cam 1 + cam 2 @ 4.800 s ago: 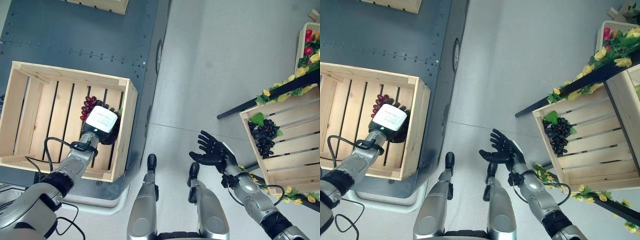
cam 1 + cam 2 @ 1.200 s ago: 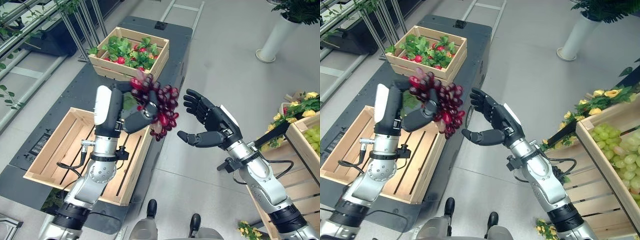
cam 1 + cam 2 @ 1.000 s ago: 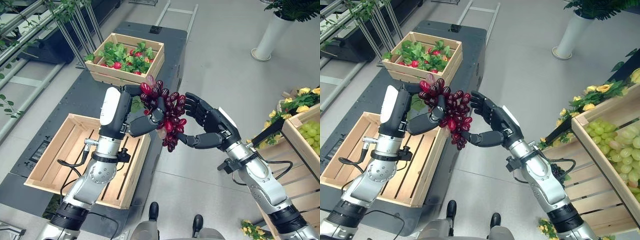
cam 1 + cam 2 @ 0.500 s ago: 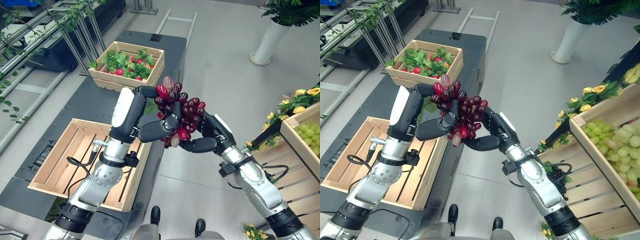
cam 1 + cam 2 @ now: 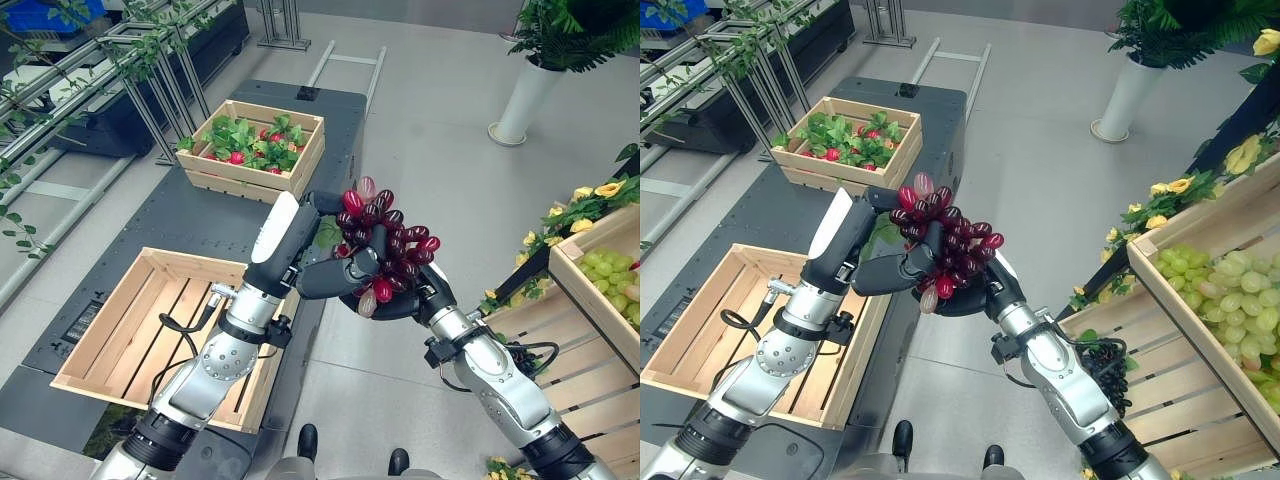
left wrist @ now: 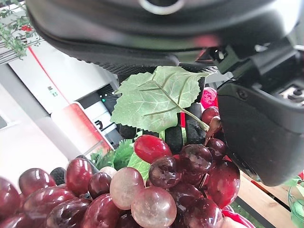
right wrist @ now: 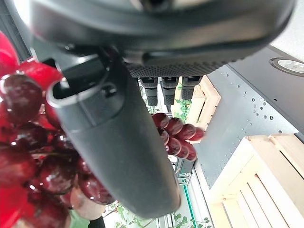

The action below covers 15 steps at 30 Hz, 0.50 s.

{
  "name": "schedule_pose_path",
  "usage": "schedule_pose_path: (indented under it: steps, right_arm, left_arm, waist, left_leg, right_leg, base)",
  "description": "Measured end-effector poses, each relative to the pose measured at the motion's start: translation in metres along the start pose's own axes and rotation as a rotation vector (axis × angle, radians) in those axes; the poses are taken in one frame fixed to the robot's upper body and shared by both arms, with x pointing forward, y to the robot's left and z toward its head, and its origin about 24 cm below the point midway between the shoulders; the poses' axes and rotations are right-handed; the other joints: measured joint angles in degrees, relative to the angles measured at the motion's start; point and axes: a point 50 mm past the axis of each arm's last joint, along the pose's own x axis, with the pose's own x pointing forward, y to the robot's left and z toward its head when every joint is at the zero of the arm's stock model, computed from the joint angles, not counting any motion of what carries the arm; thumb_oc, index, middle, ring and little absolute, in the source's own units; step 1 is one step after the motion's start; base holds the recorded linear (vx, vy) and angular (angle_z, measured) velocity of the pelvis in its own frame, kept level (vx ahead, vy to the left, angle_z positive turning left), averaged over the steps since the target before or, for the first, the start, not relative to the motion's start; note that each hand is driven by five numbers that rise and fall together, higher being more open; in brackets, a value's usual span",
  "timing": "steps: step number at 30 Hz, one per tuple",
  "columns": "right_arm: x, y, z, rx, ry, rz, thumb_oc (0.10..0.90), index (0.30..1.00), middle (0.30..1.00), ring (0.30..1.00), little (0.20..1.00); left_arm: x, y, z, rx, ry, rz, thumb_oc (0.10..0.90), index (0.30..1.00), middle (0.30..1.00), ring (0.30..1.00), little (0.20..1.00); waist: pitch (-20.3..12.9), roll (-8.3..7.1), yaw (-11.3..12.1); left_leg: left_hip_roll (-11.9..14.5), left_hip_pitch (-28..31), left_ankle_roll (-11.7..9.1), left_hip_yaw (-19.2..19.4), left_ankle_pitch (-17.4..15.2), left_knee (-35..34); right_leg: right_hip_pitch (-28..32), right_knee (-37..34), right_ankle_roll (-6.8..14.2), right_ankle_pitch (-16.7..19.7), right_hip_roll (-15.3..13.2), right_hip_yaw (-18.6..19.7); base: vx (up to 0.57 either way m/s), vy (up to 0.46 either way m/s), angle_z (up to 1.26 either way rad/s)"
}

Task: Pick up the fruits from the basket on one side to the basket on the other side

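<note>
Red grapes [image 5: 385, 245] are mid-air between the two sides, over the floor just past the edge of the empty crate [image 5: 90, 345]. Left hand [image 5: 335, 272] has fingers curled round the bunch from the side nearest the robot; right hand [image 5: 405, 300] sits under and behind it, fingers still open, so only the left is gripping the bunch — a handover by the look of it. Risks, as I judge them: if left lets go before right has a firm hold the bunch drops to the floor, since nothing is under it; right appears to be mostly below, so the bunch could roll off its palm once left releases; the leaf [image 6: 156, 97] and loose berries sit among the left's fingers and could snag as it pulls away; both pulling at once could tear berries off the stem. Counts: 1 red bunch in hand; 1 dark bunch [image 5: 1110, 365] on a lower shelf at the right; a pile of green grapes [image 5: 1230, 290] in the upper right bin, too many bunches to separate; 1 empty crate; 1 far crate [image 5: 262, 150] w/ leafy greens and red fruit, number unclear; 2 hands.
</note>
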Motion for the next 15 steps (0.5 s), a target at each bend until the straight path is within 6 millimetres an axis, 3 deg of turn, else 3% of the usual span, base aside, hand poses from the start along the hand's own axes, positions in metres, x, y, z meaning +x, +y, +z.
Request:
schedule_pose_path:
  steps: [1, 7, 8, 9, 10, 15]
  right_arm:
    - [0.0, 0.0, 0.0, 0.001, 0.0, 0.0, 0.4, 0.3, 0.3, 0.3, 0.3]
    - [-0.0015, 0.0008, -0.0022, 0.015, 0.006, -0.003, 0.4, 0.3, 0.3, 0.3, 0.3]
    - [-0.002, 0.0009, -0.0028, 0.016, 0.008, -0.004, 0.441, 0.361, 0.361, 0.361, 0.361]
    - [-0.0032, 0.0008, -0.0045, 0.019, 0.015, -0.007, 0.585, 0.578, 0.578, 0.578, 0.578]
    - [-0.0038, 0.0008, -0.0052, 0.021, 0.018, -0.008, 0.8, 0.9, 0.9, 0.9, 0.9]
    - [-0.0036, 0.0017, -0.0054, 0.053, 0.015, -0.009, 0.8, 0.9, 0.9, 0.9, 0.9]
  left_arm:
    - [0.0, 0.0, 0.0, 0.0, 0.0, 0.0, 0.4, 0.3, 0.3, 0.3, 0.3]
    - [0.0, 0.0013, -0.0002, -0.035, 0.007, 0.016, 0.4, 0.3, 0.3, 0.3, 0.3]
    - [0.0002, 0.0014, 0.0001, -0.036, 0.006, 0.018, 0.4, 0.3, 0.3, 0.3, 0.3]
    - [0.0007, 0.0015, 0.0015, -0.039, 0.0, 0.023, 0.4, 0.3, 0.3, 0.3, 0.3]
    - [0.0009, 0.0016, 0.0022, -0.039, -0.003, 0.024, 0.4, 0.3, 0.3, 0.3, 0.3]
    - [-0.0009, 0.001, 0.0015, -0.041, 0.004, 0.024, 0.4, 0.3, 0.3, 0.3, 0.3]
  waist:
    - [0.0, 0.0, 0.0]
    - [-0.01, -0.01, 0.05]
    - [-0.01, -0.01, 0.06]
    - [-0.02, -0.02, 0.07]
    - [-0.03, -0.03, 0.11]
    - [-1.05, -0.42, 0.13]
  left_leg:
    - [0.0, 0.0, 0.01, 0.01, -0.01, 0.0]
    - [0.01, -0.01, 0.02, 0.17, -0.08, 0.0]
    - [0.01, -0.01, 0.02, 0.18, -0.08, 0.0]
    - [0.01, -0.02, 0.02, 0.22, -0.1, 0.0]
    - [0.01, -0.02, 0.03, 0.27, -0.11, 0.0]
    - [0.05, -0.03, 0.03, 0.75, -0.28, 0.0]
  right_leg:
    - [0.0, 0.0, 0.0, 0.0, 0.0, 0.01]
    - [-0.1, 0.0, 0.0, 0.0, -0.01, 0.18]
    - [-0.11, 0.0, 0.0, 0.0, -0.01, 0.19]
    - [-0.13, 0.0, 0.0, 0.0, -0.01, 0.23]
    - [-0.15, 0.0, 0.0, 0.0, -0.01, 0.29]
    - [-0.41, 0.0, 0.0, 0.0, -0.02, 0.7]
  base:
    - [0.0, 0.0, 0.0]
    - [0.0, 0.0, 0.0]
    - [0.0, 0.0, 0.0]
    - [0.0, 0.0, 0.0]
    - [0.0, 0.0, 0.0]
    - [0.0, -0.005, -0.03]
